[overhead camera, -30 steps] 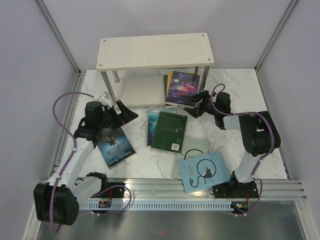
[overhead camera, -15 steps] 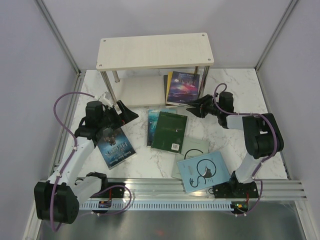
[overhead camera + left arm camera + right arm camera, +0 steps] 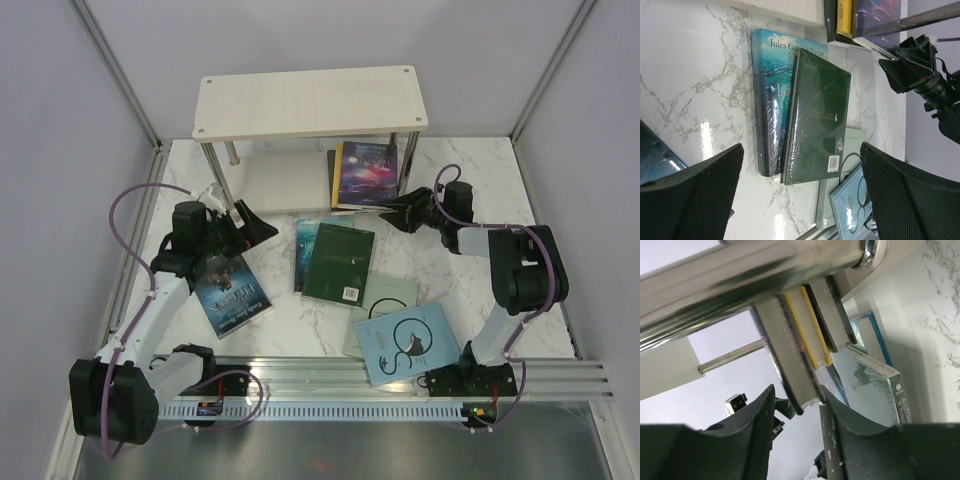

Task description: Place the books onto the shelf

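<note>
The right gripper (image 3: 398, 212), at 2 o'clock on the white marble table (image 3: 470, 170), has its part-open fingers around the near edge of the dark blue fantasy paperback (image 3: 365, 172), which tops a stack under the top board of the cream wood two-tier shelf (image 3: 310, 100) at 12 o'clock. The left gripper (image 3: 250, 224), at 9 o'clock, hovers with its fingers spread wide, near the dark green paperback (image 3: 342, 262).

Marble table (image 3: 285, 325): shelf (image 3: 310, 100) stands at far edge. Its lower board (image 3: 285, 182) carries a bk stack at R end, purple bk (image 3: 365, 172) on top, poking out front. Just before shelf, on table: teal bk (image 3: 304, 250), green bk (image 3: 340, 262) overlapping it. Front-L of shelf: dk-blue bk (image 3: 232, 295). Front-R, right by green bk: grey bk (image 3: 385, 295), cat bk (image 3: 410, 343) partly on it.
</note>
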Robot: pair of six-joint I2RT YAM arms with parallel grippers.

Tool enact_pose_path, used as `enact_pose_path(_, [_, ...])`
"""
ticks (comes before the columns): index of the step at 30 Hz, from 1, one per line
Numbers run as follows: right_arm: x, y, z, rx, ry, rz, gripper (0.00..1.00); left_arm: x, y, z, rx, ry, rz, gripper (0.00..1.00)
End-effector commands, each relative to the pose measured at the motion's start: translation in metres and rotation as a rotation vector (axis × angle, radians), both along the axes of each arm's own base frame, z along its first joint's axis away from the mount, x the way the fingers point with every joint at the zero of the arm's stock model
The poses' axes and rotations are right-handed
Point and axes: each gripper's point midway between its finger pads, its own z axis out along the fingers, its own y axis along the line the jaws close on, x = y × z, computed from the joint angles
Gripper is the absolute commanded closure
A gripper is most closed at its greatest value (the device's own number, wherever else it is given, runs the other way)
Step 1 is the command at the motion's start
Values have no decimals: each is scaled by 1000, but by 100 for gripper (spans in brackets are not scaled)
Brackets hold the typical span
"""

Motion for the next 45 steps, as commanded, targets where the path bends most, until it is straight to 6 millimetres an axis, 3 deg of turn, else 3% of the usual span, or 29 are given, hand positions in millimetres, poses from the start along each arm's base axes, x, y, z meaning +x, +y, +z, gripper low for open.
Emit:
enact_pose_path(1, [11,-5,31,-25,-151,-6,54,0,-2,-4,5,-16,-28,1])
enact_pose_path(6, [-12,-6,51,-82,-229,42,33,-1,-3,-5,-1,-7,-25,2])
enact_pose_path(10, [-44,-16,55,-220,-286,46,31,-2,-3,-13,1,3,-25,2])
enact_pose_path(11, [-54,-19,68,-250,-334,37,30,-2,-4,-15,1,5,-26,2])
enact_pose_path(12, [-70,-23,51,-300,-302,53,29,-3,-4,-20,-1,15,-25,2])
enact_pose_path(14, [-86,-29,56,-343,-338,34,29,-3,-9,-29,-9,27,-33,2])
enact_pose_path(15, [-99,-30,39,-354,-304,41,30,-5,-12,-36,-16,47,-32,2])
enact_pose_path(17, [-113,-29,36,-363,-321,45,32,-3,-22,-43,-14,57,-46,2])
enact_pose_path(18, [-123,-30,20,-371,-290,52,33,-6,-31,-46,-15,65,-68,2])
enact_pose_path(21, [-138,-27,-3,-406,-262,61,38,-3,-51,-54,-5,81,-97,3])
enact_pose_path(27, [-142,-5,-32,-441,-252,90,43,6,-76,-71,3,118,-128,4])
enact_pose_path(35, [-124,21,-65,-424,-216,104,47,14,-98,-87,12,140,-183,4])
enact_pose_path(40, [-115,37,-80,-397,-187,117,48,14,-110,-103,9,179,-217,5])
enact_pose_path(45, [-115,58,-82,-361,-202,147,49,10,-121,-114,-21,202,-251,5])
